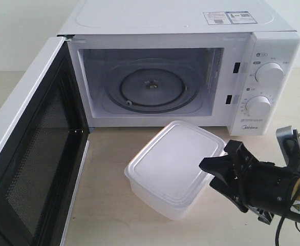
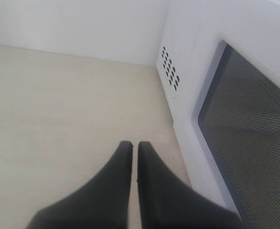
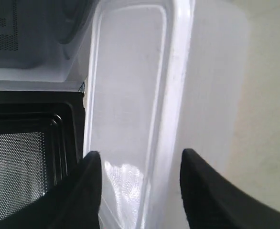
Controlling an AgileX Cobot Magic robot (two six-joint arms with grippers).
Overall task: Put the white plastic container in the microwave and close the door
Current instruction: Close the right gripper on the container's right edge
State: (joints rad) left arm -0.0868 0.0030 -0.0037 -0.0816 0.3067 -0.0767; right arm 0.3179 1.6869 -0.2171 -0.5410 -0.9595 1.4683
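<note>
The translucent white rectangular plastic container sat on the pale desk just in front of the white boxy microwave, whose mesh-lined white door stood wide open. The right hand had its fingers apart, at the container's right long side. The left hand had its fingers together, empty, beside the door's outer face.
</note>
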